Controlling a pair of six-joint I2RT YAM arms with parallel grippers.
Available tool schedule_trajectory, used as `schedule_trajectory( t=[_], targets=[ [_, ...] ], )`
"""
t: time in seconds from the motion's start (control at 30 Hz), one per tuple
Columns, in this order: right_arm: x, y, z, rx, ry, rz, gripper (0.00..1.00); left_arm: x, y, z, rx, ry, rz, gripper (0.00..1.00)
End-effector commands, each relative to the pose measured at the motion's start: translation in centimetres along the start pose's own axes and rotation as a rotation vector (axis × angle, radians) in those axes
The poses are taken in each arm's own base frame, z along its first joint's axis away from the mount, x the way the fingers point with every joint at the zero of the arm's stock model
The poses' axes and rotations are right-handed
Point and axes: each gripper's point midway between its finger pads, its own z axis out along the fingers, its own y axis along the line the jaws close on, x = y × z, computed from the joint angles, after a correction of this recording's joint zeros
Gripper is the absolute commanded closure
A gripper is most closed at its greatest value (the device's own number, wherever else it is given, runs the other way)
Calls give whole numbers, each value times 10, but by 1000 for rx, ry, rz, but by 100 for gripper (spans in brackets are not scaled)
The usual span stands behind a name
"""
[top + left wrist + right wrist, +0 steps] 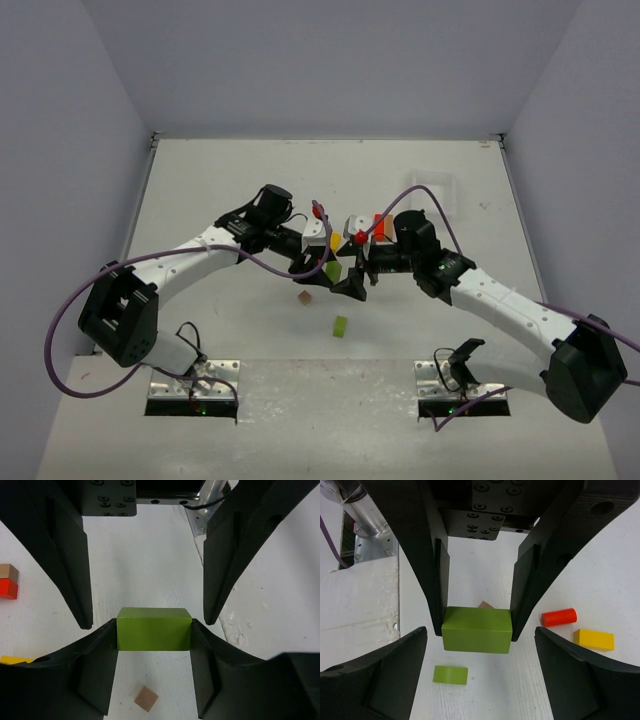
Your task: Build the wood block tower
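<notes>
Green, one small flat block [341, 326] lies loose nearest the arm bases, on the near side of the green bar. A plain brown cube [304, 298] sits near-left of that bar. The green bar [154, 629] looks to be off the table, clamped in the left gripper [154, 626]. The right gripper [480, 632] is spread wide around the bar, pads clear. Beyond the bar, a yellow bar [593, 639] and a red cylinder [559, 617] lie loose. A second brown cube [7, 572] sits beside a red block [7, 589]. Judgement: tower barely begun, no pieces up yet.

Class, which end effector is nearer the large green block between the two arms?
Left. The left end effector grips the green block; the right end effector is open, fingers spread clear on either side.
</notes>
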Motion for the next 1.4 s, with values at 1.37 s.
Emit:
schedule_trajectory(
  t=[1.37],
  targets=[
    [-26,15,-10,-23,-100,-31,34,-37,-19,-4,51,-166,72,86]
  ],
)
